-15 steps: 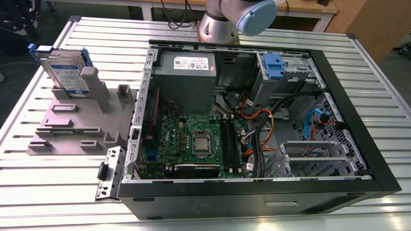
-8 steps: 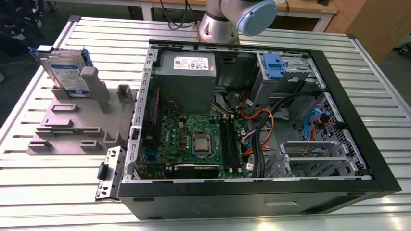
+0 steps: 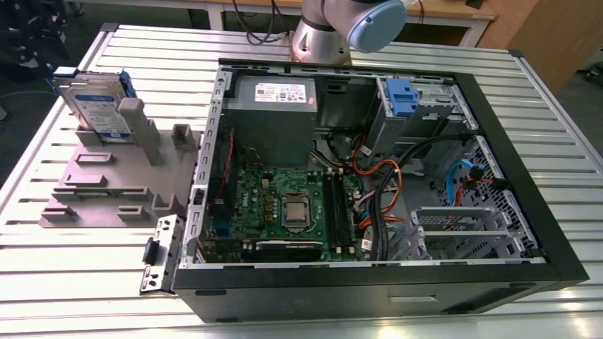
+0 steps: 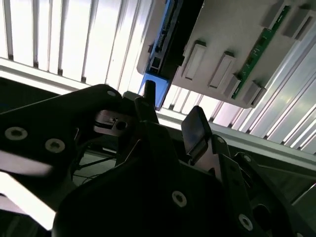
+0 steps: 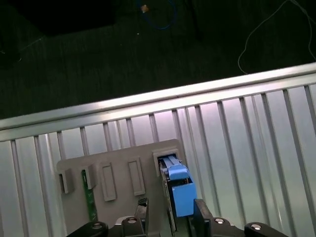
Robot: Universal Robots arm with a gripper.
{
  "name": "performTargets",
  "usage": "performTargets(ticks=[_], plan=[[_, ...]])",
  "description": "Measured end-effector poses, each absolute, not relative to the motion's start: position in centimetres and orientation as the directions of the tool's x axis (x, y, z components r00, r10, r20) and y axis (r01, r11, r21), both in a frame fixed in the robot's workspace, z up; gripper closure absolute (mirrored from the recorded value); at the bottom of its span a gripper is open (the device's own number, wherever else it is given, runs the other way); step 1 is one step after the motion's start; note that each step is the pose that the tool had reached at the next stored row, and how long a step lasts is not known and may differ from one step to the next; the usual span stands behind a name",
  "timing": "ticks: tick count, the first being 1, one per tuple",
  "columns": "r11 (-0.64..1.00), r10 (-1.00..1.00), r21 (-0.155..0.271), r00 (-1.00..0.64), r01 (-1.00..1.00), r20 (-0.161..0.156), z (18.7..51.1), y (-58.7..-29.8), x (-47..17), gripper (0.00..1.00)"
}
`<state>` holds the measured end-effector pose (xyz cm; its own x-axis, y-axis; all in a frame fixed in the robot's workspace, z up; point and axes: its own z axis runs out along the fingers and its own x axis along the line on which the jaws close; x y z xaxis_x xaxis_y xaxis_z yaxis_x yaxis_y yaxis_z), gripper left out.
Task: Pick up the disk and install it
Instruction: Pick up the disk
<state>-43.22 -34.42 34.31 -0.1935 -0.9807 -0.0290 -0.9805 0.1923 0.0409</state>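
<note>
The disk (image 3: 98, 106) stands on edge in the grey holder (image 3: 104, 187) on the worktop (image 3: 85, 275), which leaves its blue-framed sides reachable. The tool (image 5: 171, 203) hangs above it, its 2 fingers partly open and apparently not touching it.

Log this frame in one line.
stage: pre-grasp | gripper: open, over disk, not gripping | disk: upright in grey holder, outside PC case | installed: no

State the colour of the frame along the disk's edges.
Blue. The frame on the disk shows best in the first wrist view.
</note>
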Motion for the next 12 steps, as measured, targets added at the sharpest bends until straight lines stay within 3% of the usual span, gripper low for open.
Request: performTargets(ticks=[12], plan=[[0.11, -0.993, 0.041, -0.111, -0.993, -0.029, 33.91, -33.52, -43.24, 0.51]])
